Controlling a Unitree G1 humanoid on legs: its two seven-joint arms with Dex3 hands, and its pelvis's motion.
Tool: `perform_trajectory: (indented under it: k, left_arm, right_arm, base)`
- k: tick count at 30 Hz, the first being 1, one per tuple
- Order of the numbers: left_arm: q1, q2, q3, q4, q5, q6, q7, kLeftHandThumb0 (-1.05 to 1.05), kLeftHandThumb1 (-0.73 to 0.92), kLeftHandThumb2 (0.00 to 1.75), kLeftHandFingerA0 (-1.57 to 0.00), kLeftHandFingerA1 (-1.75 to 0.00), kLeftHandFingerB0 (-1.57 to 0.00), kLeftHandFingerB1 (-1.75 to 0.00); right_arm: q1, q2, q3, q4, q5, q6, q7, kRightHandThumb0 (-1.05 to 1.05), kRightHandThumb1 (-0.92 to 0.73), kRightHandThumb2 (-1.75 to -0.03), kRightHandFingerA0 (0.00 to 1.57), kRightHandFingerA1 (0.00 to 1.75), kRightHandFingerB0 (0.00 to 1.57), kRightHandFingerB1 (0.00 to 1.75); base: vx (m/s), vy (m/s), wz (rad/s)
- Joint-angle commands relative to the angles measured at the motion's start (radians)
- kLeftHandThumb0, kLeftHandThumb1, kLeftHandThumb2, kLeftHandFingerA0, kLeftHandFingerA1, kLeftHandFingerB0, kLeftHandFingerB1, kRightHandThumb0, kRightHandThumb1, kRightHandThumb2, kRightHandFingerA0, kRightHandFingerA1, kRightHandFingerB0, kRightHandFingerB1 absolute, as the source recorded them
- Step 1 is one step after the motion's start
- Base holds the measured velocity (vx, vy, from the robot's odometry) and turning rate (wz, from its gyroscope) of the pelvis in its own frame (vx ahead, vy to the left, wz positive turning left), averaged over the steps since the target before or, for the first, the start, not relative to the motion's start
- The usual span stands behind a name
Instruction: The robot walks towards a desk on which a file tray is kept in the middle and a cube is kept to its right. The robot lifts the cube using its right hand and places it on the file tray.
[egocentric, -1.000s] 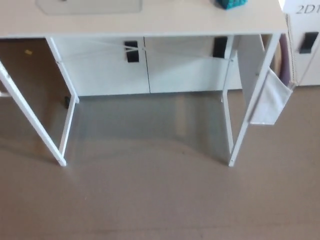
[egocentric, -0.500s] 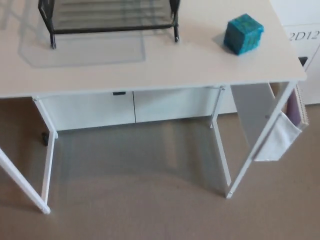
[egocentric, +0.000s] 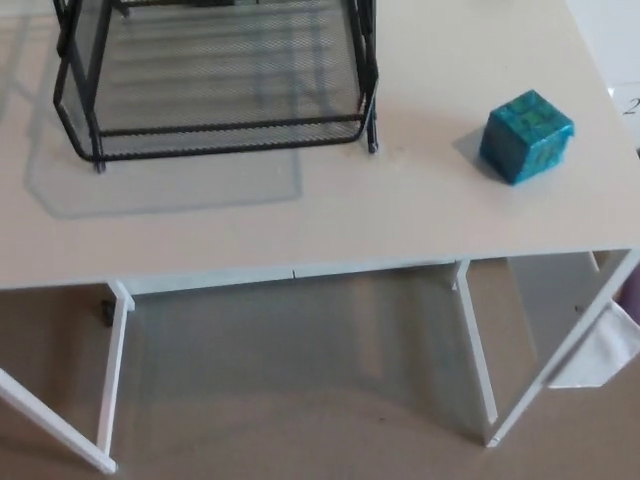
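View closes in; the objects themselves stay put. Teal marbled cube (egocentric: 526, 137) sits on white counter (egocentric: 400, 220), on the right hand's side of black wire-mesh file tray (egocentric: 230, 128), apart and reachable. Neither hand shows, so their state cannot be told.

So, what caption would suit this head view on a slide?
Head view: a teal cube sits right of a black mesh file tray on a white desk.

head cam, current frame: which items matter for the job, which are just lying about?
Job: cube; file tray; desk they stand on.
Lying about: white fabric pouch hanging at the desk's right side.
Neither hand is in view.
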Motion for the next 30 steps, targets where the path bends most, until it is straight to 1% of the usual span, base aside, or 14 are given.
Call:
perform_trajectory:
  k: [1,10,11,12,14,15,16,17,22,23,26,28,29,30]
  left_arm:
    - [-0.003,0.026,-0.002,0.000,0.007,0.030,0.001,-0.89,0.79,0.63,-0.18,-0.82,-0.23,-0.66]
    - [-0.010,0.032,-0.016,0.001,0.016,0.036,0.008,-0.92,0.79,0.63,-0.25,-0.87,-0.25,-0.68]
    - [-0.011,0.030,-0.011,0.016,0.011,0.021,0.008,-0.87,0.58,1.07,-0.23,-0.72,-0.25,-0.65]
    - [-0.010,0.030,-0.002,0.015,0.000,0.027,0.003,-0.86,0.57,1.06,-0.23,-0.72,-0.24,-0.65]
    - [-0.007,0.035,-0.010,0.003,0.009,0.029,0.001,-0.86,0.58,1.07,-0.22,-0.71,-0.26,-0.67]
    - [-0.006,0.035,-0.011,0.002,0.010,0.030,0.000,-0.86,0.58,1.07,-0.22,-0.71,-0.26,-0.67]
    - [-0.010,0.035,-0.014,0.007,0.013,0.031,0.004,-0.93,0.80,0.63,-0.20,-0.80,-0.26,-0.68]
    - [-0.012,0.034,-0.013,0.014,0.013,0.028,0.008,-0.92,0.79,0.63,-0.23,-0.82,-0.26,-0.69]
    - [-0.008,0.026,0.002,0.030,0.000,0.027,0.015,-0.91,0.79,0.63,-0.22,-0.82,-0.26,-0.68]
    - [0.000,0.028,0.000,0.009,0.000,0.033,0.007,-0.90,0.79,0.64,-0.17,-0.80,-0.22,-0.68]
    - [0.005,0.027,-0.005,-0.007,0.005,0.029,0.007,-0.90,0.80,0.63,-0.17,-0.80,-0.25,-0.69]
    - [0.001,0.024,-0.003,-0.002,0.003,0.028,0.010,-0.93,0.59,0.97,-0.18,-0.72,-0.25,-0.67]
    - [-0.006,0.018,0.006,0.012,-0.004,0.030,0.019,-0.90,0.78,0.63,-0.14,-0.77,-0.25,-0.67]
    - [-0.009,0.015,0.011,0.022,-0.008,0.021,0.019,-0.90,0.78,0.63,-0.10,-0.79,-0.24,-0.67]
  right_arm:
    - [-0.005,-0.002,0.007,0.006,0.001,0.015,-0.013,-0.78,-0.48,-0.57,0.00,0.63,0.15,0.57]
    - [0.013,0.034,-0.039,-0.039,0.066,0.022,-0.048,-0.72,-0.34,-0.81,0.00,0.44,0.14,0.57]
    - [0.018,0.012,-0.003,-0.031,0.025,0.011,-0.005,-0.80,-0.39,-0.84,0.00,0.40,0.09,0.53]
    - [0.015,0.019,-0.021,-0.032,0.040,0.018,-0.011,-0.67,-0.47,-0.57,0.00,0.41,0.12,0.51]
    - [0.008,0.023,-0.025,-0.065,0.042,0.085,-0.041,-0.74,-0.36,-0.82,0.00,0.42,0.13,0.57]
    - [0.009,0.024,-0.027,-0.072,0.041,0.093,-0.044,-0.74,-0.36,-0.82,0.00,0.42,0.13,0.57]
    - [0.018,0.009,0.006,-0.080,0.006,0.080,-0.035,-0.73,-0.50,-0.58,0.00,0.36,0.15,0.52]
    - [0.022,0.005,0.010,-0.081,0.003,0.074,-0.024,-0.75,-0.36,-0.82,0.00,0.43,0.14,0.56]
    - [0.019,0.007,-0.026,-0.045,0.047,0.038,0.028,-0.68,-0.44,-0.60,0.00,0.38,0.11,0.53]
    - [0.020,-0.014,0.045,-0.025,-0.038,0.010,-0.010,-0.85,-0.55,-0.58,0.00,0.78,0.12,0.54]
    - [0.001,-0.045,0.071,-0.002,-0.030,0.029,0.055,-0.91,-0.40,-0.80,0.00,0.55,0.07,0.54]
    - [-0.009,-0.024,0.030,0.004,0.015,0.028,0.019,-0.83,-0.49,-0.56,0.00,0.63,0.12,0.55]
    - [-0.014,-0.017,0.034,0.006,0.003,0.014,-0.014,-0.86,-0.40,-0.89,0.00,0.49,0.12,0.58]
    - [-0.016,-0.001,0.003,0.013,0.034,-0.015,-0.010,-0.75,-0.50,-0.56,0.00,0.53,0.13,0.56]
  base:
    - [0.14,0.107,-0.29]
    - [0.12,0.270,-0.17]
    - [0.10,0.253,0.04]
    - [0.10,0.230,0.00]
    - [0.08,0.162,0.06]
    - [0.10,0.121,0.10]
    - [0.08,0.066,-0.01]
    - [0.08,0.050,0.16]
    - [0.05,-0.012,0.04]
    - [-0.02,-0.044,-0.21]
    - [-0.03,-0.005,0.02]
    - [0.00,0.000,0.00]
    - [0.01,0.053,-0.09]
    - [0.03,0.067,-0.11]
